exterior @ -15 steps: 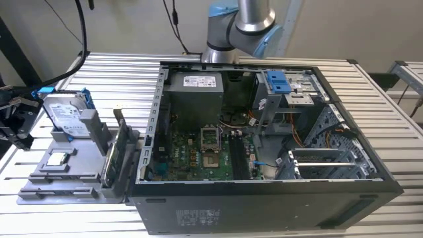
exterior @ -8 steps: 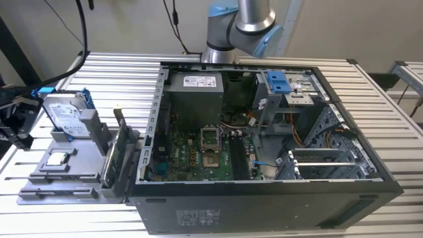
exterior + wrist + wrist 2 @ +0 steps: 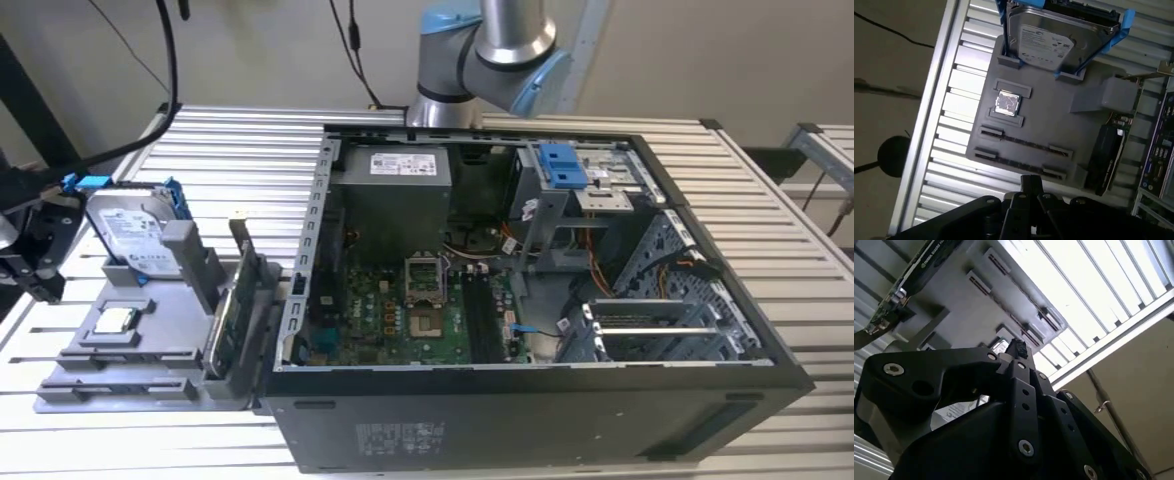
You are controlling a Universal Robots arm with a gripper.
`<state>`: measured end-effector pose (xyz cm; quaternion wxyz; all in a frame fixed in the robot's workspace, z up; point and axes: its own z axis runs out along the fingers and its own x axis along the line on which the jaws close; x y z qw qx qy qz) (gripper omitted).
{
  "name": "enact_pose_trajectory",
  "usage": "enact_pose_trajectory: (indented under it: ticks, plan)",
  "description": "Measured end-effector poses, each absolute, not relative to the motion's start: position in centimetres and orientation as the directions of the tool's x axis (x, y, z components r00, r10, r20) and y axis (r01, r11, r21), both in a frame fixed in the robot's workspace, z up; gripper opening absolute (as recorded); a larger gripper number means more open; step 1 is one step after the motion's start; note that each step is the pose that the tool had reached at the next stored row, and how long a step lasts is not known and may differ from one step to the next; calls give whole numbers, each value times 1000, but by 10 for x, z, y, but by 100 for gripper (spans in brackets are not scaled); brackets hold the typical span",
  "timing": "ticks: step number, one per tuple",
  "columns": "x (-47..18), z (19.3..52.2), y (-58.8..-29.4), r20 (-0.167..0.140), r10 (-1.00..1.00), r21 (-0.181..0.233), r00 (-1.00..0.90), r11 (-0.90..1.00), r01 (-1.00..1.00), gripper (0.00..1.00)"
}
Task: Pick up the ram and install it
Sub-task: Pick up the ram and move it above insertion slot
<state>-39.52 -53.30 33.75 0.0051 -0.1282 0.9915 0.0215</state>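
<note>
1. Out at nine o'clock in the exterior view, beside the open case [image 3: 534, 366], sits the grey tray [image 3: 158, 340]. The gripper [image 3: 1030, 182] hangs at that view's nine o'clock edge, raised clear of the tray.
2. The fingertips [image 3: 1017, 348] look pressed together in both wrist views. They show as one dark tip with nothing visible between them, so I call it an empty pincer.
3. Tray check in the first wrist view: the drive [image 3: 1051, 42] stands in its blue bracket, the chip [image 3: 1006, 104] sits in its pocket, and the card [image 3: 1108, 152] stands on edge on the case side.
4. Now the ram [image 3: 1026, 142]. I read it as the thin dark strip seen edge-on between two end clips. A twin strip lies just beside it, and I cannot tell whether that is a second stick or a bare slot.
5. Key relation: in the exterior view the ram's place on the tray lies at about five o'clock from the gripper, lower down. It is near but apart, with no contact.
6. The long axis runs roughly nine-to-three in the exterior view, and in the first wrist view it runs across in front of the fingertips.
7. The board [image 3: 400, 320] lies inside the case at three o'clock from the tray, well apart from the gripper. By my reading nothing is lifted yet.
</note>
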Motion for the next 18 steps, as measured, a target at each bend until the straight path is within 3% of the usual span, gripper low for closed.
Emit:
enact_pose_trajectory:
  ticks: [18]
  plan:
    - [-395, 337, -532, -14, -375, 36, -927, 926, -375, 11]
